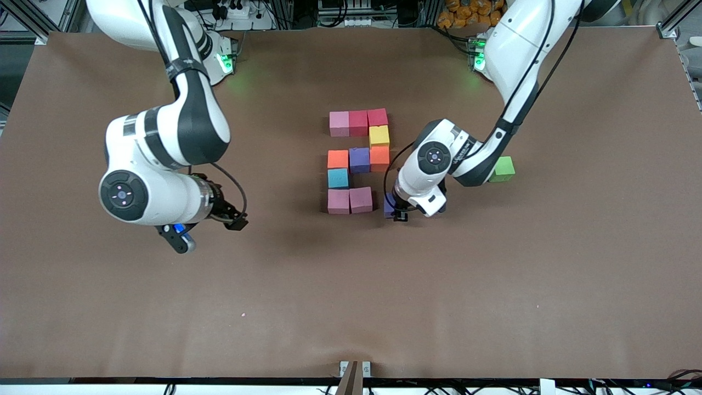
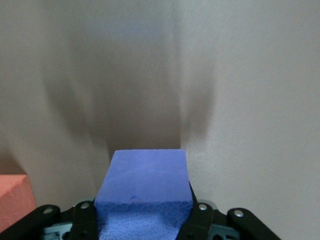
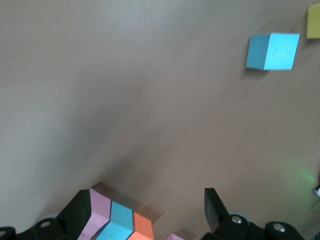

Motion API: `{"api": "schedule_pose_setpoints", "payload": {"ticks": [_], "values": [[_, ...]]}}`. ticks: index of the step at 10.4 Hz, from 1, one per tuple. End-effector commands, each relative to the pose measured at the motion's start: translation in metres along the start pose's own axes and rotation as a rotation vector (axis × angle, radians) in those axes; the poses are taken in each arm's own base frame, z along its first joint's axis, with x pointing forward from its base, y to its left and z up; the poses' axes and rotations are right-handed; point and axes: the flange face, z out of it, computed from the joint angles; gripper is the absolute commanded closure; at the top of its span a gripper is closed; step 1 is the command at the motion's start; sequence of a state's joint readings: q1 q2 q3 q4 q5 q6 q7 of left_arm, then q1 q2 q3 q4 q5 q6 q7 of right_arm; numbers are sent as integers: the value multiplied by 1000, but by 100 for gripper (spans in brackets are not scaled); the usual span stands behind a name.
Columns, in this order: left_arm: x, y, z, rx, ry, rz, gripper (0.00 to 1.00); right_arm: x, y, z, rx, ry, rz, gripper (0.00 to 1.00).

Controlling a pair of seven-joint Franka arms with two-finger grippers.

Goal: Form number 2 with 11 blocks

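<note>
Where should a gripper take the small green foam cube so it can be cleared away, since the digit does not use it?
Grip the small green foam cube across two opposite vertical faces, coming straight down from above. It sits flat, away from the other cubes, but the left arm's forearm overlaps one side in the front view, so a side approach looks awkward.

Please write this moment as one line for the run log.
left gripper: shut on purple cube, beside the number 2's nearest row | right gripper: open, moving | placed: ten blocks
</note>
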State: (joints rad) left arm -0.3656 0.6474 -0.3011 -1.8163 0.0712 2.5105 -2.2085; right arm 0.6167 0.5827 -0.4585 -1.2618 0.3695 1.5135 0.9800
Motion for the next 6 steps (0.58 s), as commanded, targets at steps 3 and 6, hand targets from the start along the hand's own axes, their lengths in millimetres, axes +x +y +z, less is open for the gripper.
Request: {"api": "schedule_pose_setpoints", "payload": {"ticks": [3, 6], "values": [[-9, -9, 8, 0, -4, -26, 64, 46, 32, -7, -1, 1, -70, 0], [-11, -15, 11, 7, 2, -37, 64, 55, 40, 2, -37, 6, -128, 0]]}}
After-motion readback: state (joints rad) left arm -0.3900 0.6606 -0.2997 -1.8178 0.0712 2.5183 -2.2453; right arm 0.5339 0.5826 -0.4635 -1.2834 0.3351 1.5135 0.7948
